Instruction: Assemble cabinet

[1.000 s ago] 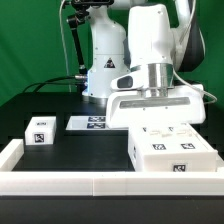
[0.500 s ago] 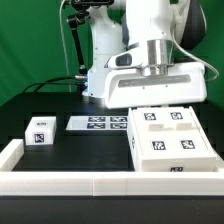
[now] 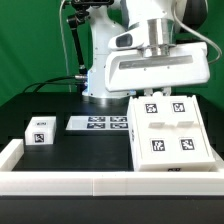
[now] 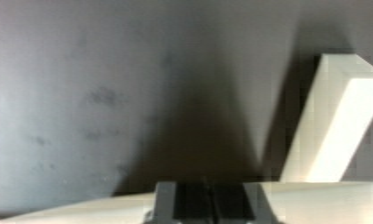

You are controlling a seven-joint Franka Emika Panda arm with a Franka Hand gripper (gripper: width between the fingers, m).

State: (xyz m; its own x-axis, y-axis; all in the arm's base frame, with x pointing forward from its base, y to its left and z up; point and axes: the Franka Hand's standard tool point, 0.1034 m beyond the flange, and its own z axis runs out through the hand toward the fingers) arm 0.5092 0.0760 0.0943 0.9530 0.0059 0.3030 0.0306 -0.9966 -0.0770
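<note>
The cabinet body [image 3: 170, 135], a large white box with several black-and-white tags on top, is tipped up on the dark table at the exterior view's right. A small white tagged block [image 3: 40, 131] stands apart at the exterior view's left. My gripper [image 3: 160, 92] hangs at the far edge of the cabinet body, and the body hides the tips of its fingers there. In the wrist view the gripper [image 4: 208, 195] has its dark fingers [image 4: 179, 200] close together with nothing between them. A white wall of the cabinet [image 4: 334, 120] stands beside them over the dark table.
The marker board [image 3: 97, 123] lies flat between the small block and the cabinet body. A white raised rim [image 3: 100, 182] runs along the table's front and left side. The robot's white base [image 3: 105, 60] stands behind.
My gripper has risen with the cabinet body's far edge, uncovering the tags along it. The body has tipped up; the small block and the marker board have not moved.
</note>
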